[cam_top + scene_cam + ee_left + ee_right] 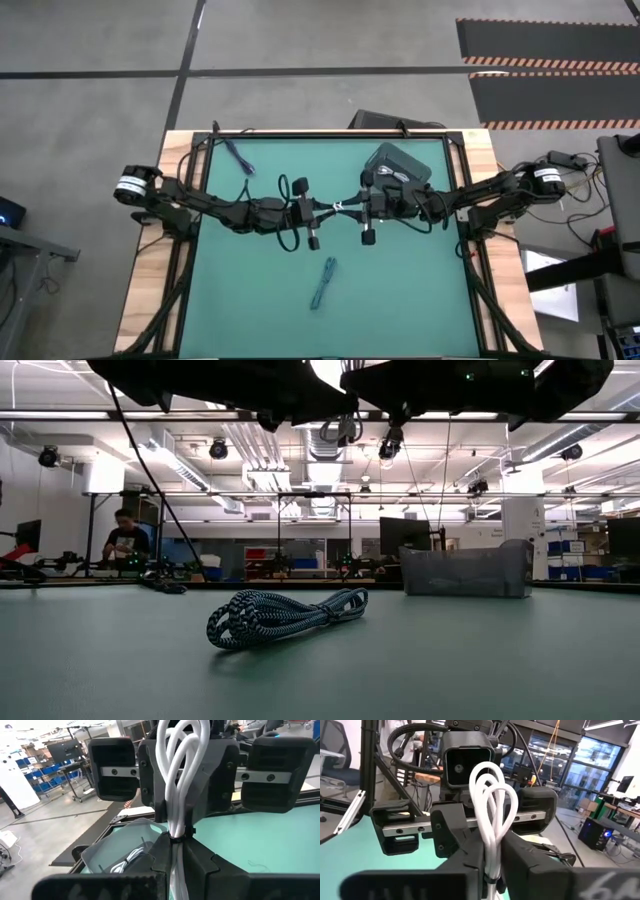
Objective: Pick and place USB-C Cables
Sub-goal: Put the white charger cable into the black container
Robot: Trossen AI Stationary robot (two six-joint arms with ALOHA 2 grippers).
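Note:
A white USB-C cable bundle hangs between my two grippers above the table's middle. My left gripper and my right gripper face each other, and both are shut on it. A teal cable lies on the mat toward the near edge and also shows in the low view. A dark blue cable lies at the far left. A second white cable lies inside the grey bin at the far right. My left gripper pinches the white bundle between its two fingers just behind the black tie. The fingers come level from the table's left. The bundle's loops stand out past the fingertips, clear of the table. My right gripper pinches the bundle's strands between its two fingers, coming level from the table's right. The loops stand out past its fingertips, in front of the left gripper. The bundle is clear of the table.
Black frame rails and robot wiring run along the mat's left, right and far edges. The bin stands upright at the far right. A person sits at a bench far behind the table.

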